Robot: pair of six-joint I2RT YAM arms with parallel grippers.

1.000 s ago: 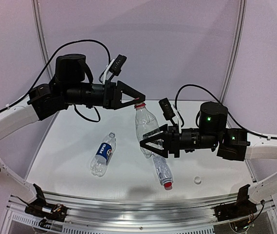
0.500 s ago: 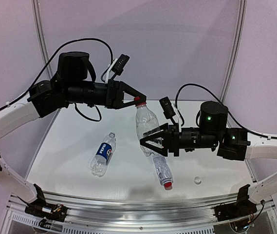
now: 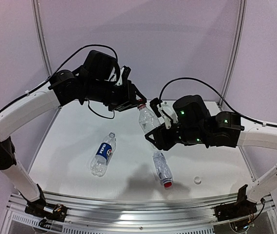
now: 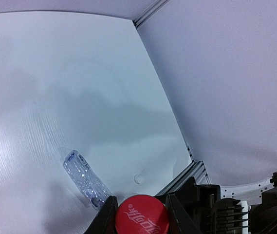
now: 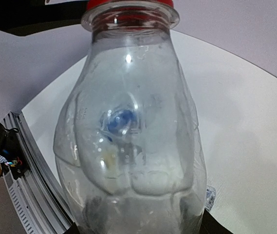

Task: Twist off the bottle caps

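Red cap pinched in the left jaws tops a clear bottle gripped above the desk by the right jaws; best twist about the neck's axis with the bottle firmly braced.

Bottle base beyond bottom edge

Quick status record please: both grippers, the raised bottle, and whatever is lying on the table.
left gripper: shut on the red plastic screw cap of the raised bottle
right gripper: shut around the body of that clear unlabelled plastic bottle, tilted, above the white table
raised bottle's cap: on the neck, not yet off
lying mid-table: clear ribbed plastic bottle, red cap on
lying left: clear plastic bottle with a blue Pepsi label
loose: small whitish round cap, right side, touching no bottle
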